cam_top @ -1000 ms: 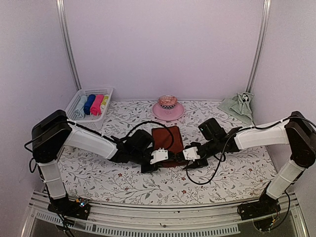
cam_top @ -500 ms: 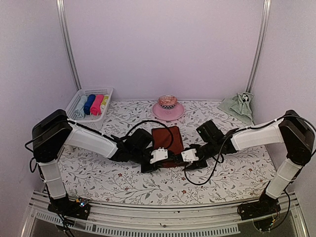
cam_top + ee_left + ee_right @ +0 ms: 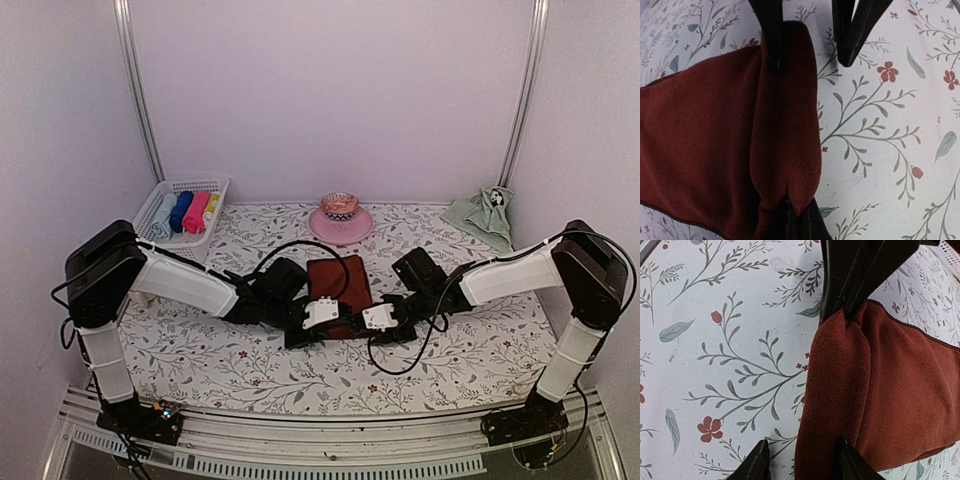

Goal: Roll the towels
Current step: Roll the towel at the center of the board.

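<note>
A table under a white cover (image 3: 480,350) printed with grey sprigs and small red flowers sits between pale lilac walls. From above, my left gripper (image 3: 316,332) and my right gripper (image 3: 374,330) meet at the near edge of the dark red-brown cloth towel (image 3: 338,278), which lies flat just beyond both of them. Well beyond my right gripper and off to its right, the pale sage green cloth towel (image 3: 485,212) with a black-and-white round motif lies crumpled in the far corner. Well beyond my left gripper, to its left, a white plastic basket (image 3: 195,181) holds rolled cloths in pale blue, blue, pink and yellow. Straight past the red-brown towel stands a pink round dish (image 3: 340,226) with a small bowl on it.

At my left wrist, the left gripper (image 3: 792,212) is clenched on one end of a fold raised along the red-brown towel's (image 3: 700,130) edge. At the fold's other end, my right gripper's dark fingers (image 3: 856,30) stand apart, one on the crease, the other over bare cover beside the cloth.

At my right wrist, the right gripper (image 3: 802,445) straddles that fold with its fingers spread. One is against the towel (image 3: 900,390) and the other clear of it, so it grasps nothing. Opposite, my left gripper's closed fingers (image 3: 850,280) pinch the fold.
</note>
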Robot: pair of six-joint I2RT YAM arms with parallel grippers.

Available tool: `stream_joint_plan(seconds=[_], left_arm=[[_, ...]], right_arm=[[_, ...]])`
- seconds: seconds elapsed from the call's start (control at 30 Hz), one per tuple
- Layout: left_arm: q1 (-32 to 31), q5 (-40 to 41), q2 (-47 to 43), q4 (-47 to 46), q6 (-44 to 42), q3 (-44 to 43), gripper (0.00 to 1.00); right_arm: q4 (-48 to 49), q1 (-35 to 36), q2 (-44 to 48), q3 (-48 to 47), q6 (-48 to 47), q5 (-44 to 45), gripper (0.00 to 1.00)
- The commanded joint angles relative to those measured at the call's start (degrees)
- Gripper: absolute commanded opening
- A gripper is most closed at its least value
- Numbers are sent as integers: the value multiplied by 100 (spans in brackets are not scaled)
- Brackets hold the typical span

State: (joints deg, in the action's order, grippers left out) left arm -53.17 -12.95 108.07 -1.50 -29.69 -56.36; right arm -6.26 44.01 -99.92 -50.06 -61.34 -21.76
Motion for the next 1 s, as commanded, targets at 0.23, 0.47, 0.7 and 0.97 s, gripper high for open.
stream_joint_plan(seconds=[0.23, 0.47, 0.7, 0.97], left_arm=[[67, -606, 241, 674, 25, -161, 2], [94, -709, 234, 737, 25, -167, 6], [130, -564, -82, 516, 48, 88, 22], [138, -28, -726, -517, 138, 740, 63]], right_arm=[[261, 175, -472, -191, 376, 959, 38], [201, 232, -610, -329, 489, 1275, 17], [-325, 227, -628, -597, 613, 1073, 3], [-1158, 125, -728, -1027, 745, 529, 3]])
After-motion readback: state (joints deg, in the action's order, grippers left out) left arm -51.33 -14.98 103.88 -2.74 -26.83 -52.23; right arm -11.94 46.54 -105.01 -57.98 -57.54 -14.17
